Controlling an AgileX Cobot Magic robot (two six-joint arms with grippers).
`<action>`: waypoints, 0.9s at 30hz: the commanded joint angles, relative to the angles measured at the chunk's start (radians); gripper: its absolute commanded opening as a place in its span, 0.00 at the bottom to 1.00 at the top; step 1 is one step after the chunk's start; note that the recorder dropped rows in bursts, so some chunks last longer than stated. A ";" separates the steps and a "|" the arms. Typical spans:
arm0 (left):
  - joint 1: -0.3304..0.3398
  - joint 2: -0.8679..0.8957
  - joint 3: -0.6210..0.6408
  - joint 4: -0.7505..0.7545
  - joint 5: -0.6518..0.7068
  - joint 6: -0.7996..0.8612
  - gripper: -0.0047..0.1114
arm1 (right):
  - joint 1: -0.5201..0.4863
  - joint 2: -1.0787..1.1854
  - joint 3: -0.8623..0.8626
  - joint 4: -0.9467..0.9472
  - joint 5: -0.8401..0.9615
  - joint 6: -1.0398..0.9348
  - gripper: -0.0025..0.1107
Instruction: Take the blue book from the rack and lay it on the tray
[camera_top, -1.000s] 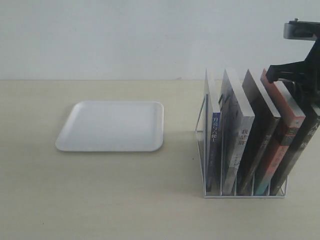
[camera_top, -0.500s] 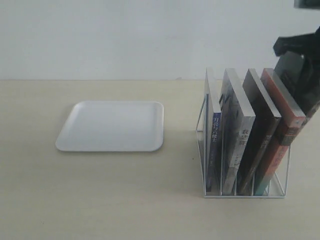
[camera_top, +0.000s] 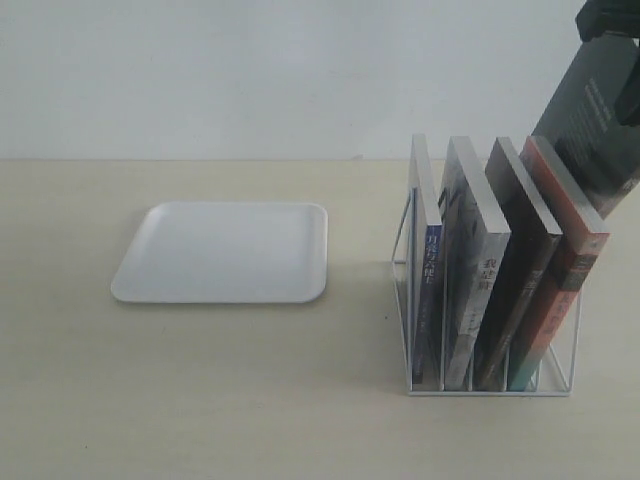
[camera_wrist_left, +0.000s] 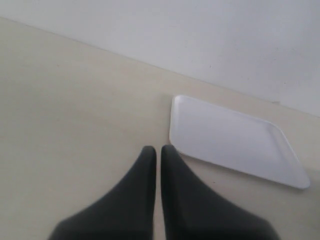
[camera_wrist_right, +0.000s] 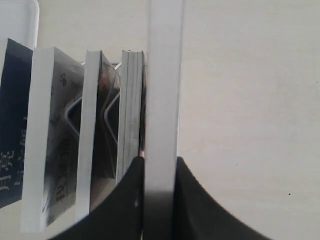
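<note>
The blue book (camera_top: 429, 290) stands in the leftmost slot of the white wire rack (camera_top: 490, 388); its dark blue cover with white characters (camera_wrist_right: 10, 125) also shows in the right wrist view. My right gripper (camera_wrist_right: 160, 162) is shut on a different book, a dark grey one (camera_top: 590, 115), held tilted above the rack's right end, its white page edge (camera_wrist_right: 162, 75) between the fingers. The white tray (camera_top: 225, 250) lies flat to the left, nothing on it. My left gripper (camera_wrist_left: 156, 150) is shut on nothing, hovering near the tray (camera_wrist_left: 235, 137); the exterior view does not show it.
Three more books stay in the rack: a thick grey-white one (camera_top: 475, 270), a dark one (camera_top: 522, 270) and a red-orange one (camera_top: 568, 270). The rightmost slot stands vacant. Bare table lies between tray and rack.
My right gripper has risen with the dark grey book, drawing it up out of the rack's rightmost slot. The blue book, the other books and the tray have not moved.
</note>
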 joint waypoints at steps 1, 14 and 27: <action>0.001 -0.003 -0.001 0.000 -0.011 0.001 0.08 | 0.001 -0.013 -0.009 0.003 -0.014 0.006 0.02; 0.001 -0.003 -0.001 0.000 -0.011 0.001 0.08 | 0.001 -0.013 0.034 -0.003 -0.014 0.011 0.02; 0.001 -0.003 -0.001 0.000 -0.011 0.001 0.08 | 0.001 0.015 0.167 -0.008 -0.014 0.013 0.02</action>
